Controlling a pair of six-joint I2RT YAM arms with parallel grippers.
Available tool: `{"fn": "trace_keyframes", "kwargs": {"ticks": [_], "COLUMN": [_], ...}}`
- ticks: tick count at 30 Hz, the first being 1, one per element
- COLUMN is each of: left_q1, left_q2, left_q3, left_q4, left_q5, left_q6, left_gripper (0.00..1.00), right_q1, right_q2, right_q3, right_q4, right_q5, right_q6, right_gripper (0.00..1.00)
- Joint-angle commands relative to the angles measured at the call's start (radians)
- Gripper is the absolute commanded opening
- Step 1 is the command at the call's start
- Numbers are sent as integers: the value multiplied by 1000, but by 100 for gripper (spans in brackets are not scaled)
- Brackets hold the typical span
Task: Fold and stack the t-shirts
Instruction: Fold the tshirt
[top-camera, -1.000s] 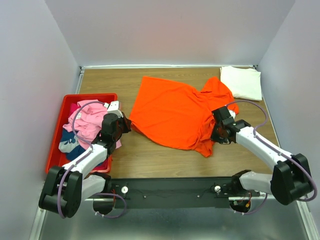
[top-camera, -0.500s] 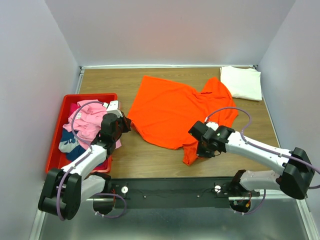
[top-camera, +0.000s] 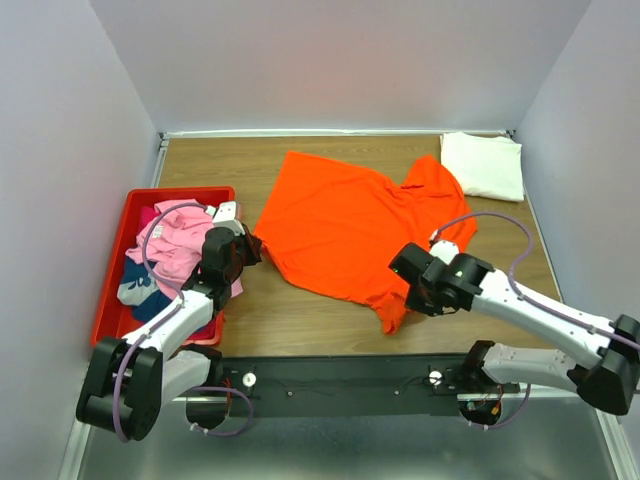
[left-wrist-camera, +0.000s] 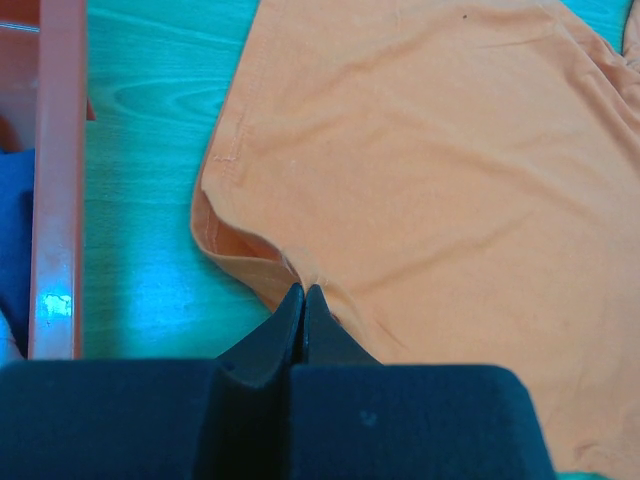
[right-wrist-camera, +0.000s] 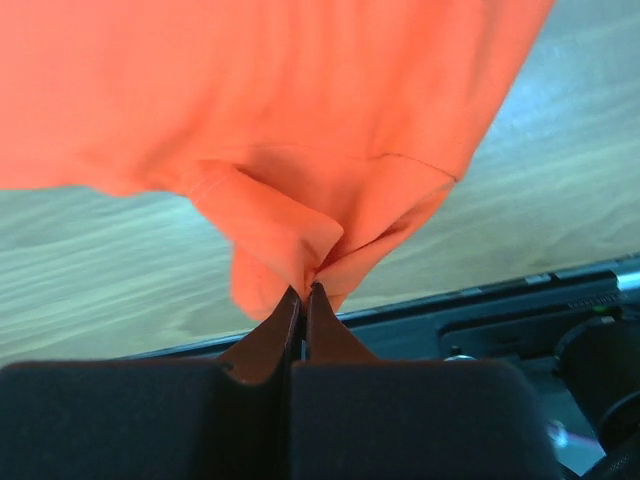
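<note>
From above, the bright orange cloth t-shirt (top-camera: 350, 225) lies spread over the middle of the wooden table (top-camera: 300, 325), with its near right corner gathered up. A folded cream-white t-shirt (top-camera: 483, 165) rests at the far right corner. The pink and dark blue t-shirts (top-camera: 170, 245) are heaped in the red plastic bin (top-camera: 108, 285) on the left. The left gripper (top-camera: 255, 243) meets the orange shirt's left edge and the right gripper (top-camera: 408, 292) its near corner, but the fingertips are mostly hidden here.

At the left wrist, the left gripper (left-wrist-camera: 303, 297) is pressed together, nipping the hem where it curls, near the bin's wall.

At the right wrist, the right gripper (right-wrist-camera: 303, 295) pinches a bunched fold that seems raised off the table, and cloth drapes away from it.

The shirt is light, limp and quick to sag. Hems and corners look the best holds, both pulled taut together.
</note>
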Motion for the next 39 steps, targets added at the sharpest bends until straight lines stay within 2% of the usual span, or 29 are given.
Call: {"fn": "trace_keyframes", "kwargs": {"ticks": [1, 12, 17, 24, 26, 27, 30, 31, 33, 35, 39], "left_q1": [6, 6, 5, 5, 5, 6, 5, 5, 5, 5, 5], "left_q2": [-2, -1, 1, -1, -1, 1, 2, 4, 4, 4, 2], "left_q3": [-7, -8, -7, -10, -8, -8, -8, -7, -7, -7, -7], "left_q4": [22, 22, 22, 22, 22, 23, 22, 22, 22, 22, 23], "left_q5": [-21, -18, -13, -16, -15, -15, -13, -12, -12, -12, -10], "left_q6": [8, 8, 8, 8, 8, 8, 10, 10, 10, 8, 10], "left_gripper": [0, 0, 0, 0, 0, 0, 0, 0, 0, 0, 0], "right_q1": [6, 3, -23, -78, -80, -81, -84, -87, -104, -127, -266], "right_q2": [-60, 407, 524, 674, 696, 705, 660, 636, 542, 469, 311], "right_q3": [84, 346, 454, 554, 548, 541, 496, 482, 427, 349, 172], "right_q4": [53, 141, 219, 305, 311, 311, 311, 311, 311, 311, 313], "right_q5": [115, 276, 303, 254, 235, 234, 235, 243, 258, 258, 220], "right_q6": [-23, -239, -330, -445, -450, -450, -422, -411, -390, -373, -364], "right_gripper": [4, 9, 11, 13, 19, 36, 63, 68, 74, 75, 73]}}
